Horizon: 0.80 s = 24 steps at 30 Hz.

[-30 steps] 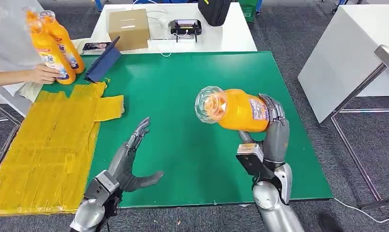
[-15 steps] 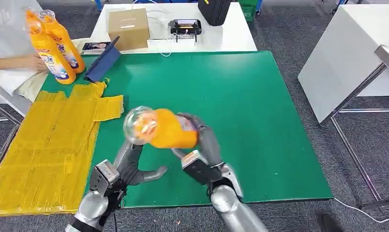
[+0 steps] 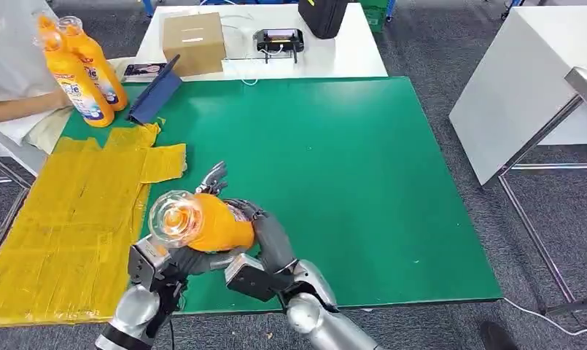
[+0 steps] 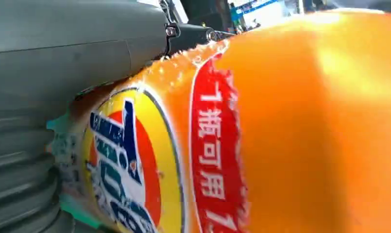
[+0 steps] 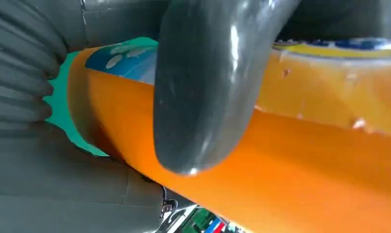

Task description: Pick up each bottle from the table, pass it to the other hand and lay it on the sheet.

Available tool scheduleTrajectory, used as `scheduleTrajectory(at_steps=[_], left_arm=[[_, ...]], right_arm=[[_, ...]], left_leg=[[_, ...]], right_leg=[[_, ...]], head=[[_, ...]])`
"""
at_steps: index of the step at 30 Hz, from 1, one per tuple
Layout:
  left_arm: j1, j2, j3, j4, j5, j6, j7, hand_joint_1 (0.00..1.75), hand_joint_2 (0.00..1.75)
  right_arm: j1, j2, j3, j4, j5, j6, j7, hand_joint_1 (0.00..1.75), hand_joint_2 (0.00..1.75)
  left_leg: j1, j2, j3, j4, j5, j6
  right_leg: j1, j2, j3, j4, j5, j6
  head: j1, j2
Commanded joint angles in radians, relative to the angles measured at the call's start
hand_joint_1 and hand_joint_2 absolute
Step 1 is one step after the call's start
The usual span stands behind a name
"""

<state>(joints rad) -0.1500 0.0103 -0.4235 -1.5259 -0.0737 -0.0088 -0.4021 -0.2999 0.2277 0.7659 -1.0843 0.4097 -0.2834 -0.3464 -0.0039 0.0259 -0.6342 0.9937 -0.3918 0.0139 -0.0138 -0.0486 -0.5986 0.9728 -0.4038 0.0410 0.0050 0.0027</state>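
An orange bottle (image 3: 216, 224) with a clear cap end pointing at me is held on its side by my right hand (image 3: 267, 232), well above the green table near its front left. My left hand (image 3: 212, 179) lies against the bottle, fingers still straight and spread, thumb below it. In the left wrist view the bottle's label (image 4: 135, 165) presses close to the palm. In the right wrist view the thick thumb (image 5: 208, 87) wraps over the bottle (image 5: 305, 165). The yellow sheet (image 3: 64, 219) lies just left of both hands.
Two more orange bottles (image 3: 75, 80) (image 3: 99, 62) stand at the table's back left, next to a person's arm (image 3: 17, 108). A blue tablet (image 3: 155, 91), a cardboard box (image 3: 194, 42) and a black device (image 3: 279, 40) sit behind. A white table (image 3: 523, 80) stands to the right.
My right hand has carried the bottle leftward from the table's right side into my left hand's palm. The person's hand has let go of the standing bottles and drawn back.
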Motion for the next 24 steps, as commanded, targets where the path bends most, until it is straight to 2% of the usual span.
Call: scheduleTrajectory(at_steps=[1,2,3,8,15,16,17,20,21,24], left_arm=[[-0.064,-0.015,0.014,0.095,0.014,0.050,-0.009,0.00,1.75],[-0.057,-0.019,0.025,0.080,0.018,0.068,-0.023,1.75,1.75],[-0.051,-0.015,0.026,0.067,0.009,0.081,-0.032,1.75,1.75],[-0.027,-0.010,0.050,0.007,0.010,0.113,-0.045,1.75,1.75],[-0.031,-0.021,0.069,-0.009,0.025,0.129,-0.059,1.75,1.75],[-0.034,-0.022,0.068,-0.010,0.026,0.130,-0.060,1.75,1.75],[-0.037,-0.025,0.072,-0.014,0.030,0.134,-0.061,1.75,1.75],[-0.038,-0.023,0.073,-0.018,0.031,0.135,-0.061,1.75,1.75],[-0.037,-0.028,0.079,-0.018,0.037,0.142,-0.059,1.75,1.75],[-0.040,-0.027,0.098,-0.036,0.028,0.215,-0.063,1.75,1.75]], right_arm=[[-0.055,0.004,0.197,0.178,0.011,0.002,0.003,1.75,1.75],[-0.053,-0.002,0.193,0.177,0.007,-0.011,0.004,1.75,1.75],[-0.049,-0.007,0.186,0.172,-0.002,-0.019,0.004,1.75,1.75],[-0.014,-0.047,0.078,0.105,-0.033,-0.091,0.021,1.75,1.75],[0.042,-0.071,-0.085,0.005,-0.047,-0.123,0.034,1.75,1.75],[0.051,-0.071,-0.108,-0.008,-0.049,-0.127,0.032,1.54,1.75],[0.067,-0.068,-0.142,-0.033,-0.070,-0.135,0.027,0.38,1.75],[0.071,-0.075,-0.150,-0.046,-0.073,-0.132,0.025,0.38,1.75],[0.080,-0.070,-0.163,-0.057,-0.087,-0.136,0.023,0.00,0.00],[0.151,-0.083,-0.257,-0.215,-0.154,-0.173,-0.027,0.00,0.00]], left_leg=[[0.002,-0.003,0.005,-0.001,-0.002,-0.002],[0.002,-0.002,0.003,-0.001,-0.001,-0.001],[0.002,-0.004,0.006,-0.001,-0.002,-0.001],[0.002,-0.004,0.003,0.000,-0.001,-0.001],[0.002,-0.007,0.004,0.001,-0.002,-0.001],[0.002,-0.007,0.003,0.000,-0.001,-0.001],[0.001,-0.005,0.001,0.000,0.000,-0.001],[0.001,-0.007,0.003,0.000,-0.001,-0.001],[0.001,-0.006,0.002,0.000,-0.001,-0.001],[0.001,-0.005,0.004,0.001,-0.003,-0.001]], right_leg=[[0.001,0.002,0.006,-0.001,-0.002,-0.002],[0.001,0.001,0.004,-0.001,-0.001,-0.001],[0.001,0.002,0.008,-0.002,-0.003,-0.002],[0.001,-0.001,0.004,-0.001,-0.002,-0.001],[0.001,-0.002,0.005,-0.001,-0.003,-0.002],[0.001,-0.002,0.004,-0.001,-0.002,-0.001],[0.001,-0.002,0.002,-0.001,-0.001,-0.001],[0.001,-0.002,0.004,-0.001,-0.002,-0.001],[0.001,-0.002,0.003,-0.001,-0.002,-0.001],[0.000,0.000,0.006,0.000,-0.003,-0.001]], head=[[0.000,0.000],[0.000,0.000],[0.000,0.000],[0.001,0.000],[0.000,0.000],[0.001,0.000],[0.000,0.000],[0.000,0.000],[0.000,0.000],[0.001,0.000]])
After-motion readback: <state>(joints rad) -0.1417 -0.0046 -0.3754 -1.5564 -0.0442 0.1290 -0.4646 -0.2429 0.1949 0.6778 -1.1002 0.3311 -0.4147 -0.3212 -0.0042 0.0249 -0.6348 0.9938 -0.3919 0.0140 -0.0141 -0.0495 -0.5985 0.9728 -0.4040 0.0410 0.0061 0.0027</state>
